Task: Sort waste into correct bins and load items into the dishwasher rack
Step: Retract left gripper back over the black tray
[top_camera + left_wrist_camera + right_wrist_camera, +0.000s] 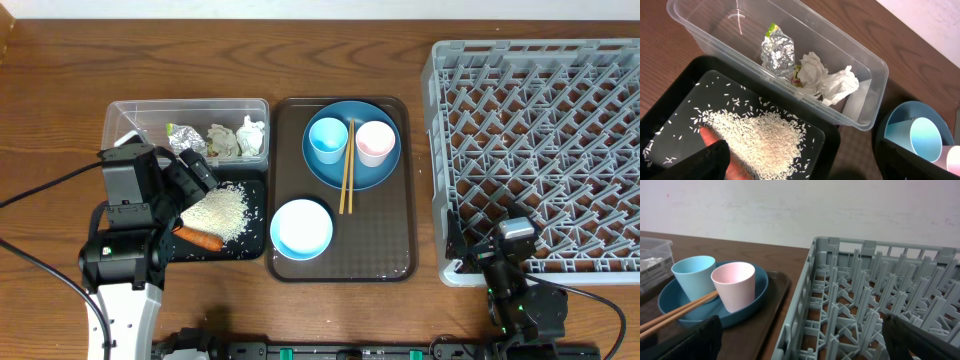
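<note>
My left gripper (200, 178) (800, 150) is open and empty, hanging over the black tray (255, 245) (675, 115). The tray holds a pile of rice (218, 210) (765, 135) and an orange carrot (200, 239) (707, 136) by my left finger. The clear tub (115, 110) (875, 100) behind it holds the foil wrapper (185, 137) (777, 50) and tissue wads (235, 137) (830, 80). The dark-blue plate (380, 175) (755, 300) carries the light-blue cup (327, 138) (692, 275), pink cup (375, 142) (735, 285) and chopsticks (346, 175) (675, 312). The white bowl (301, 228) sits in front of it. My right gripper (500, 250) (802, 335) is open and empty at the front-left corner of the grey rack (540, 150) (865, 295).
The plate and bowl sit on a flat brown serving tray (385, 250) between the bins and the rack. The light-blue cup also shows at the right edge of the left wrist view (920, 137). Bare wooden table lies along the back and left.
</note>
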`<state>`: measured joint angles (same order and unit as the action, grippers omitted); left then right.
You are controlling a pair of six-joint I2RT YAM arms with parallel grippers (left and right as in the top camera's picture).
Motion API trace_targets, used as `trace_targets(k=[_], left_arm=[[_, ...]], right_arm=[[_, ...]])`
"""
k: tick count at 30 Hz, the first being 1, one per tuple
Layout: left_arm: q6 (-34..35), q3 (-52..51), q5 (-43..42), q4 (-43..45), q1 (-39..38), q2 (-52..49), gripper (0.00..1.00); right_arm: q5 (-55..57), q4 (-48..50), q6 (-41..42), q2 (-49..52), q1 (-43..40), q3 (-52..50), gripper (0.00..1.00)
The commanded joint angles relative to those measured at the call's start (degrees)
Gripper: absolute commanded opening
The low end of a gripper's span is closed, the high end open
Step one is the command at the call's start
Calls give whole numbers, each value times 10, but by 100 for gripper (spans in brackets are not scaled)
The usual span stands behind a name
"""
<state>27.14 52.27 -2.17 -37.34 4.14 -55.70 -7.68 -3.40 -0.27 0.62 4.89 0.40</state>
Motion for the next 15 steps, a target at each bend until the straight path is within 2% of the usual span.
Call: trace_targets(k=[1, 4, 7, 9, 15], left_arm=[[-5, 13, 3, -2, 3, -4, 94], [-5, 13, 3, -2, 3, -4, 94], [-5, 13, 3, -2, 3, -4, 95], [-5, 13, 3, -2, 3, -4, 95], [-5, 13, 3, -2, 3, -4, 95]], right_arm=[[-1, -2, -2, -2, -3, -1, 99], [19, 3, -25, -2, -4, -1, 99], [183, 9, -184, -2, -4, -1, 99], [238, 7, -227, -2, -4, -1, 99], [242, 8, -231, -2, -4, -1, 99]])
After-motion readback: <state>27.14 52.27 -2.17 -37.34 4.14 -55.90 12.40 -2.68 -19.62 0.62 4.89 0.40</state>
